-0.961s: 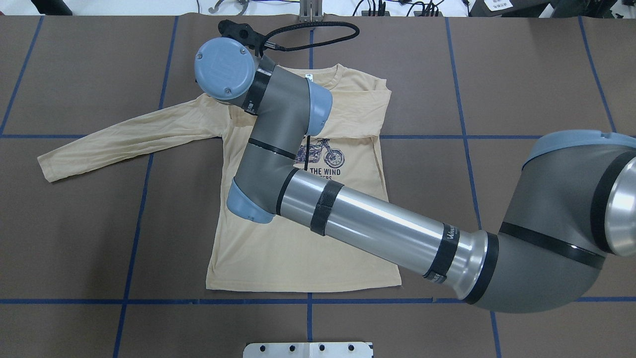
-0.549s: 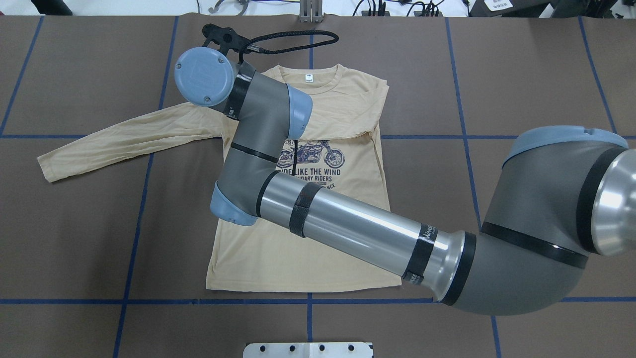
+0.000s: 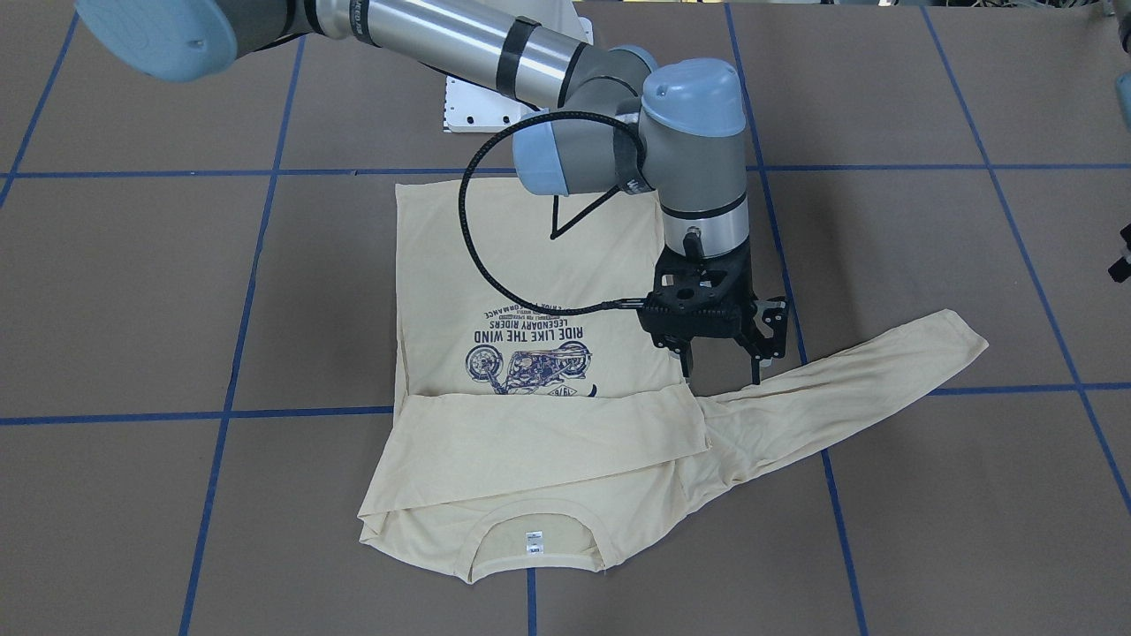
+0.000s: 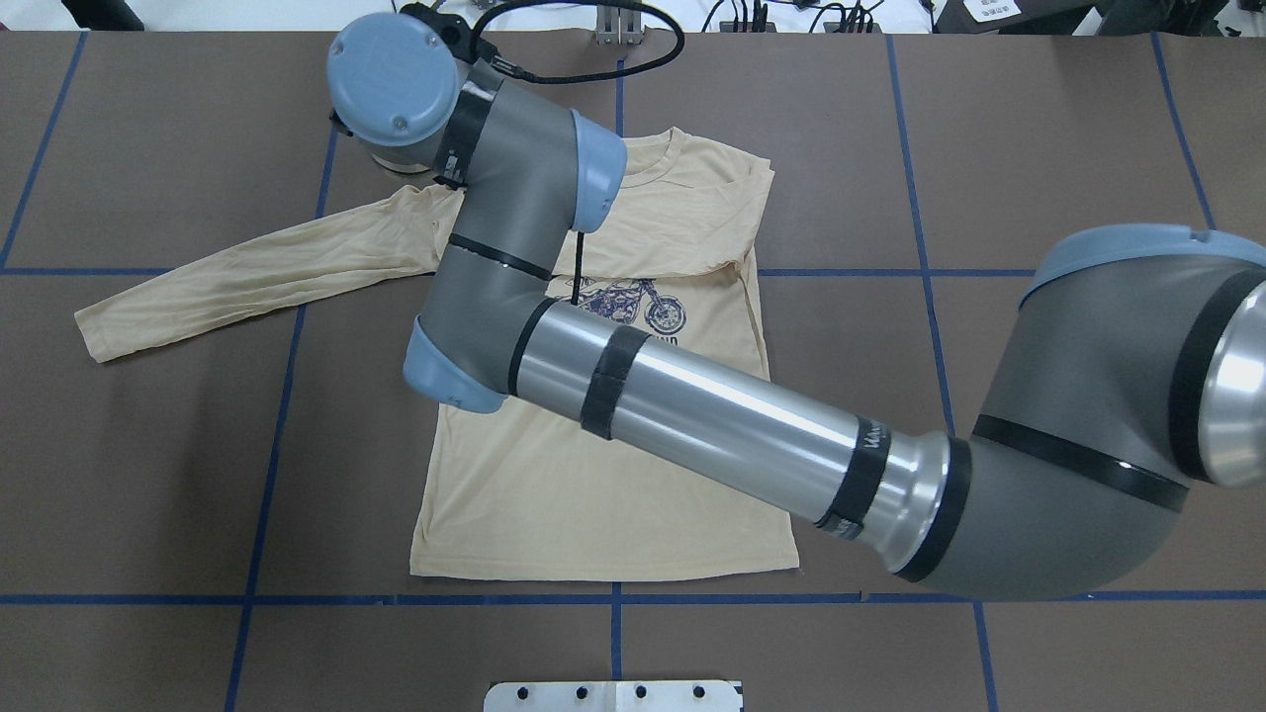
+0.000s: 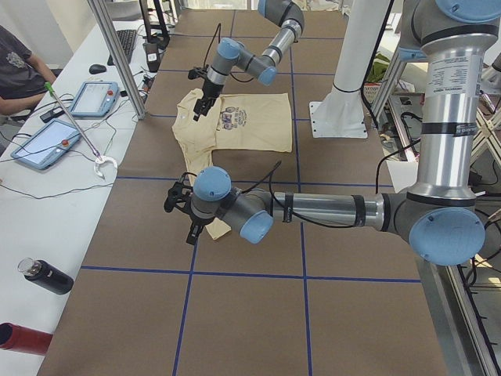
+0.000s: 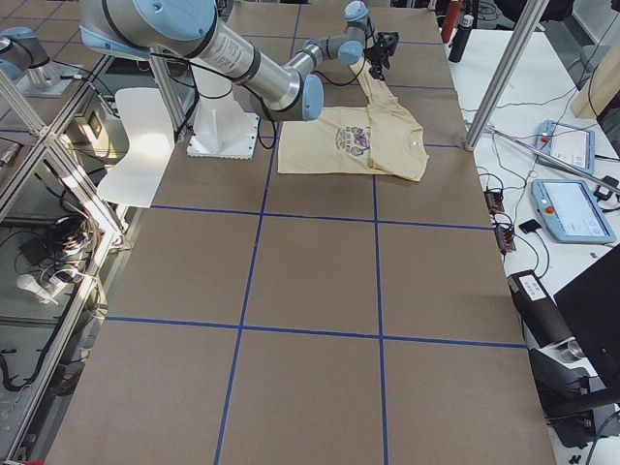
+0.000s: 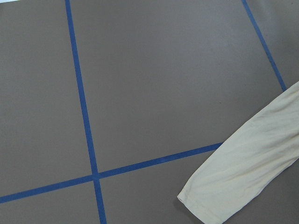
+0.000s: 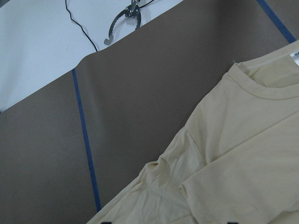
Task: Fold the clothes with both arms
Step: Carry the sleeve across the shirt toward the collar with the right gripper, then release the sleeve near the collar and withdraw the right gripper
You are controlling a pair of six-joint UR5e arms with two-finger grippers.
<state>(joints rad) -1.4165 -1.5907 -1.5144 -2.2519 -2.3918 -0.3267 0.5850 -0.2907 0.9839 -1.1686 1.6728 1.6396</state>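
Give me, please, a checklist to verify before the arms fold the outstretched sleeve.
1. Right gripper open: ok, jaws apart, nothing between.
2. Right gripper above the outstretched sleeve, at its shoulder end: ok.
3. Its fingertips touch the fabric: no.
4. Left gripper near the cuff: ok; open or shut: cannot tell.
5. Other sleeve folded across the chest of the T-shirt: ok.

Robot lab: taped table (image 4: 1039, 148), teach pendants (image 5: 94, 98)
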